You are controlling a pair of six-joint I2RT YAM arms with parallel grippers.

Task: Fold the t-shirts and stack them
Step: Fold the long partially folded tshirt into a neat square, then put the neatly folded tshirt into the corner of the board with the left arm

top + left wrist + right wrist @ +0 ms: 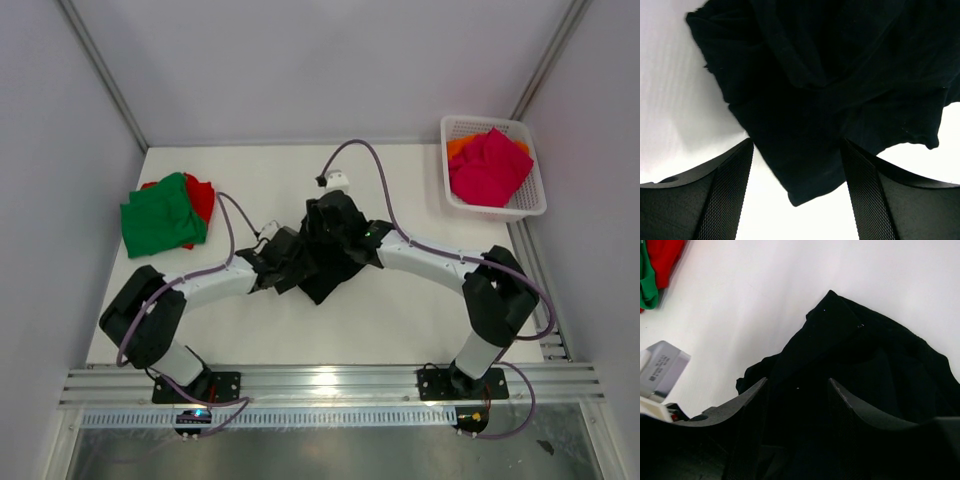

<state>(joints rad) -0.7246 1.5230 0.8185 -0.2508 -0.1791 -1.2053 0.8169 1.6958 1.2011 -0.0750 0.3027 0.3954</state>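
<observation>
- Shows a black t-shirt (pixel 325 262) crumpled in a loose, unfolded heap at the middle of the table (pixel 400 315); places it directly between the two wrists, which meet over it from either side.
- Puts the left gripper (pixel 797 147) at the heap's left edge, jaws standing wide; catches a hanging corner of black cloth in the gap between them, with bare table on both sides of that corner lower down; reads as not pinched.
- Puts the right gripper (pixel 797 385) on the heap's far right side, jaws part-way apart; fills the whole gap with dark cloth, so cannot tell whether anything is clamped or merely lying there.
- Sets a green t-shirt (pixel 158 218) at the far left of the table, lying on top of a red t-shirt (pixel 203 195); appears to be the stack begun, well apart from the black heap.
- Holds a magenta-pink t-shirt (pixel 490 168) over an orange t-shirt (pixel 460 146) in a white basket (pixel 500 211) at the far right corner; both unfolded.
- Judged step: spreading the black shirt flat ahead of its fold; roughly the middle of the task, with two shirts seemingly done and two waiting.
- Next move calls for finding two true edges or corners in the bunch, closing firmly on a single layer each, then drawing apart and laying the cloth flat; risks grabbing several layers at once and leaving twists.
</observation>
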